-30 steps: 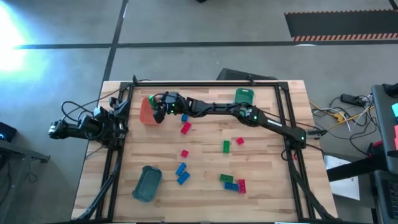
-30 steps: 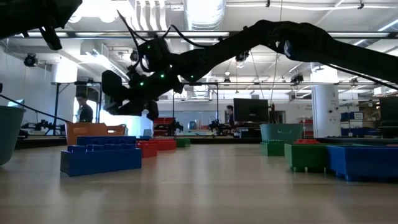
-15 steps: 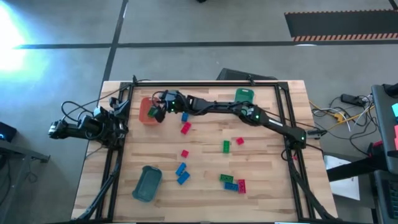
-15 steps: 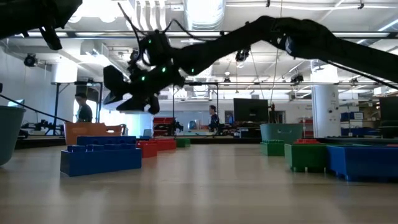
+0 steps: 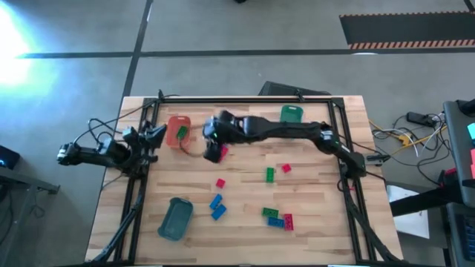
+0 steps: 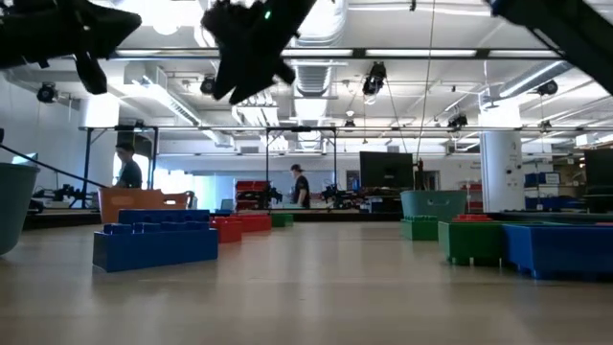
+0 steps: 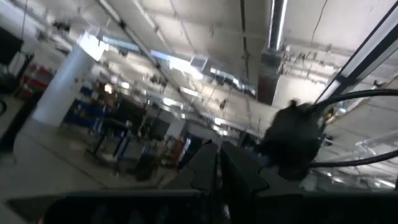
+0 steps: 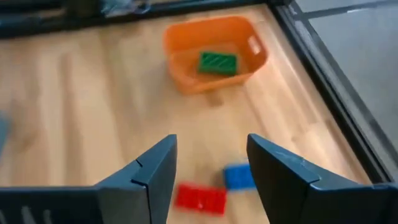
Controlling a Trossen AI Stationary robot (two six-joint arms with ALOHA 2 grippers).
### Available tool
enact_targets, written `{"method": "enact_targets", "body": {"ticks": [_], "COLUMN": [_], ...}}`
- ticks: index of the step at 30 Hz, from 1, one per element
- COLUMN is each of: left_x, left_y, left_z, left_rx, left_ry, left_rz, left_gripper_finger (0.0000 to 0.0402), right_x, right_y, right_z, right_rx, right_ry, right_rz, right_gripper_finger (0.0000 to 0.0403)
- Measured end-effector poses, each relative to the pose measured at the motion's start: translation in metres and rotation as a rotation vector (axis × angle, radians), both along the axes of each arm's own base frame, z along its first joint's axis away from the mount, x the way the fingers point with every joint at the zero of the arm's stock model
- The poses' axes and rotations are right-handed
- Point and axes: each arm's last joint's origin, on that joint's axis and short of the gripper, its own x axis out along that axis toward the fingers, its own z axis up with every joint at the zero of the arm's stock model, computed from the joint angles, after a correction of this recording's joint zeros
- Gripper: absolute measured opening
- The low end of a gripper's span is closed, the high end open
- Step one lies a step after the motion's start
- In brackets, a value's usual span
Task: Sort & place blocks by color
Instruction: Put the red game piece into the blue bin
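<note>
The blocks lie scattered on the table: a red one (image 5: 221, 153) and a blue one (image 8: 239, 176) under my right gripper, the others nearer the near edge, such as a green one (image 5: 269, 174) and a blue pair (image 5: 217, 206). One green block (image 8: 217, 63) lies flat inside the orange tray (image 8: 186, 84). My right gripper (image 8: 211, 148) hovers open above the red block (image 8: 200, 197), just right of that tray, touching nothing. My left gripper (image 5: 154, 135) waits shut at the table's left edge, pointing upward.
The green tray (image 5: 291, 113) stands at the far edge and the teal tray (image 5: 177, 219) at the near left. A black frame rail (image 5: 245, 100) borders the table. Bare wood lies in the middle. People stand in the room far behind.
My right gripper has drawn back from above the orange tray toward the table's right and has risen; in the low view it now sits much higher. The green block has left my right gripper and now lies in the tray. My left arm has shifted slightly toward the tray.
</note>
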Motion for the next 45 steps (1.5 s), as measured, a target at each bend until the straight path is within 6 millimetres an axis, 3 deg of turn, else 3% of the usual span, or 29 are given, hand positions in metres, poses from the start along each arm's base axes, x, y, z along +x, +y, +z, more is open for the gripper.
{"method": "enact_targets", "body": {"ticks": [7, 13, 21, 28, 38, 45], "left_x": [0.018, 0.037, 0.072, 0.109, 0.155, 0.197], "left_y": [-0.003, -0.006, -0.011, -0.016, -0.024, -0.028], "left_z": [-0.005, 0.006, 0.037, 0.038, 0.036, 0.039], "left_rx": [-0.136, -0.168, -0.173, -0.327, -0.540, -0.614], "left_ry": [0.111, 0.160, 0.235, 0.493, 0.981, 1.249], "left_rz": [-0.075, -0.089, -0.088, -0.089, 0.033, -0.007], "left_gripper_finger": [0.0006, 0.0001, 0.0001, 0.0001, 0.0000, 0.0000], "right_x": [-0.053, -0.103, -0.170, -0.226, -0.281, -0.308], "right_y": [0.062, 0.089, 0.084, 0.073, 0.062, 0.057], "right_z": [0.003, -0.008, -0.012, -0.015, -0.012, -0.017], "right_rx": [-0.049, -0.059, -0.063, -0.087, -0.129, -0.143], "right_ry": [0.010, -0.116, -0.301, -0.456, -0.611, -0.657], "right_rz": [0.092, 0.165, 0.191, 0.206, 0.221, 0.224], "right_gripper_finger": [0.0180, 0.0178, 0.0178, 0.0178, 0.0178, 0.0178]}}
